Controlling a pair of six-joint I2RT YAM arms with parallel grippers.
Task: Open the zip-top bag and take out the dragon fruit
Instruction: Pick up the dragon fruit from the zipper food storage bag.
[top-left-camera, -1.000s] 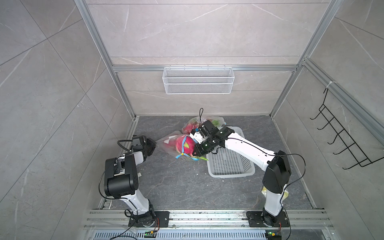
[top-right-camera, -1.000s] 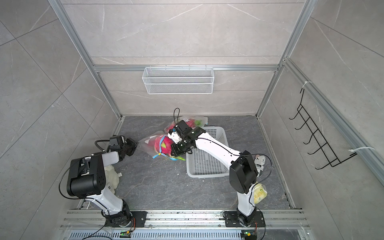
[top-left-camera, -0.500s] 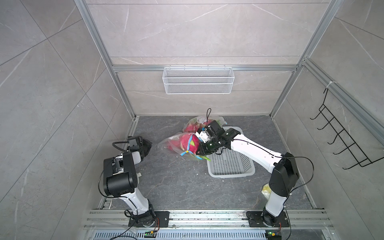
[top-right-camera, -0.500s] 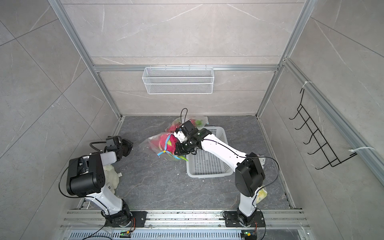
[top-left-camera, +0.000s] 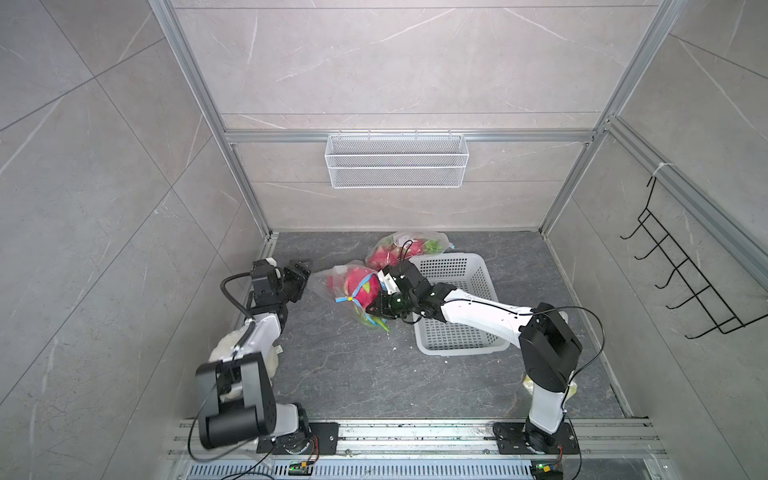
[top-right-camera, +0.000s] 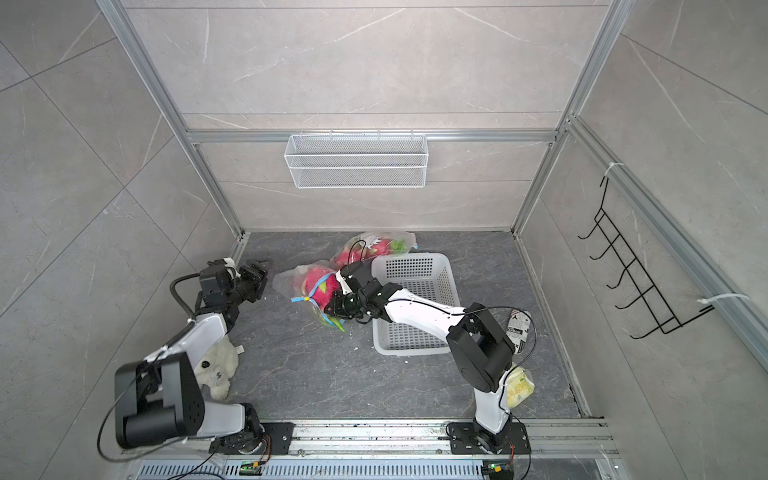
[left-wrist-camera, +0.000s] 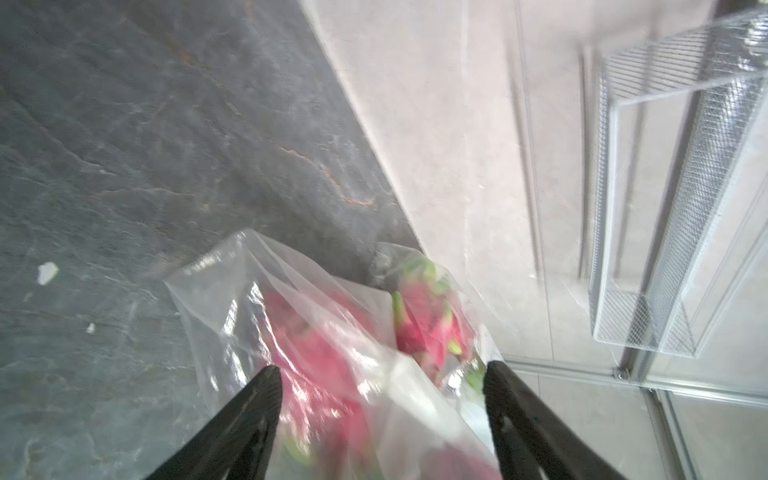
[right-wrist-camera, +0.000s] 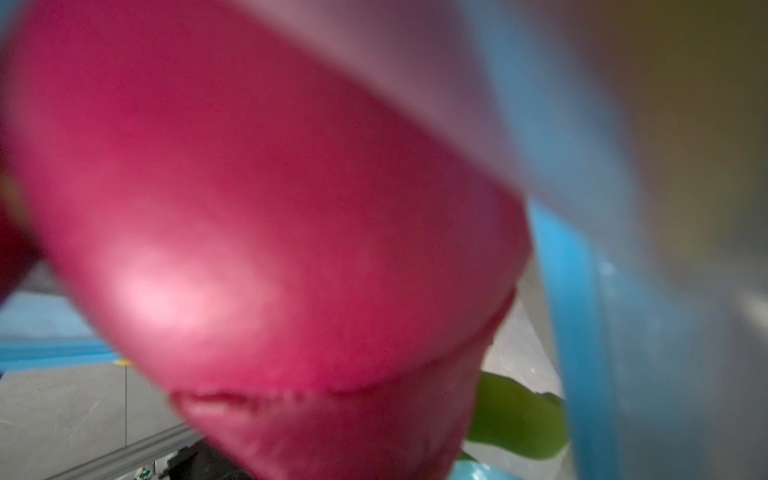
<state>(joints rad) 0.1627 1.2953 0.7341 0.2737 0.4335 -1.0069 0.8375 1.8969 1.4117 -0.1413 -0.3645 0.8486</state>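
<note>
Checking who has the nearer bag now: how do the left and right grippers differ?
Left gripper is open, grasping nothing, facing the nearer bag; right gripper is shut on that bag. Left sits near the side wall; right works beside the white basket. Both hang well above the floor.

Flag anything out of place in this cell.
A white plush toy lies under the left arm, and a yellowish packet sits by the right arm base: stray clutter near moving links.
</note>
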